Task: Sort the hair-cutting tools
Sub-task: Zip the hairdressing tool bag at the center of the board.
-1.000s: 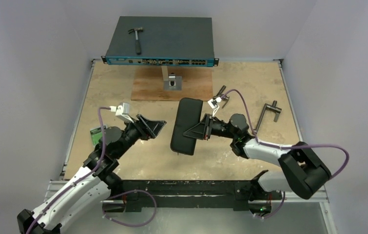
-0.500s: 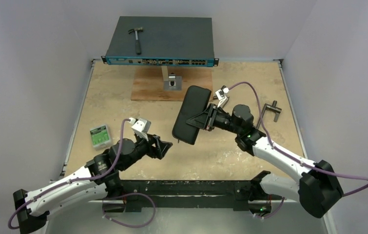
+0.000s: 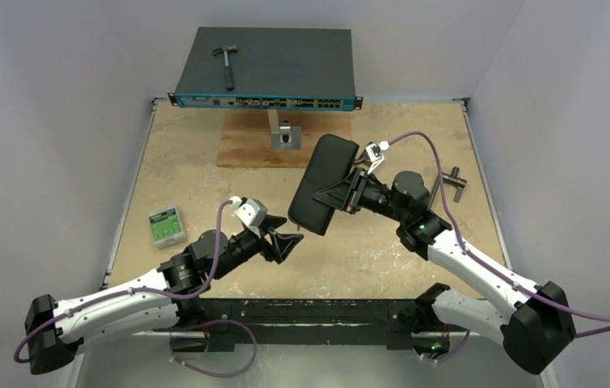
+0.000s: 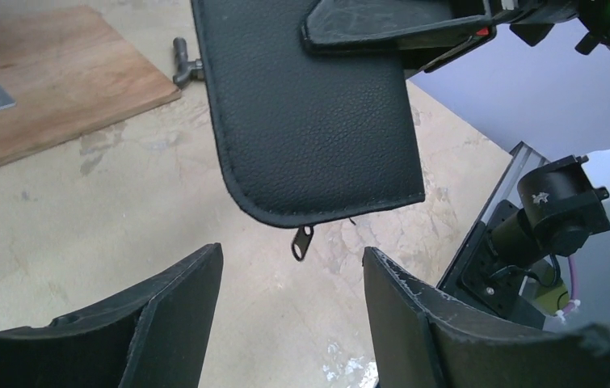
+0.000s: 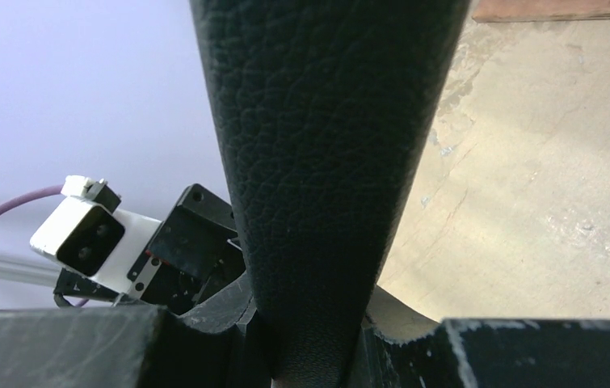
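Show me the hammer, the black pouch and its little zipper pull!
hammer (image 3: 227, 71), top view, on its handle.
black pouch (image 4: 309, 121), left wrist view, middle of its flat face.
zipper pull (image 4: 302, 242), left wrist view, on the hanging metal tab.

Robotics lab: enclosed bench cell.
Plain white walls (image 3: 51, 121) box in a beige table (image 3: 196, 162); two robot arms (image 3: 124, 295) are bolted to a black rail (image 3: 301, 311) at 6 o'clock, and a network switch (image 3: 265, 69) with a hammer (image 3: 225, 63) on it sits at 12 o'clock.
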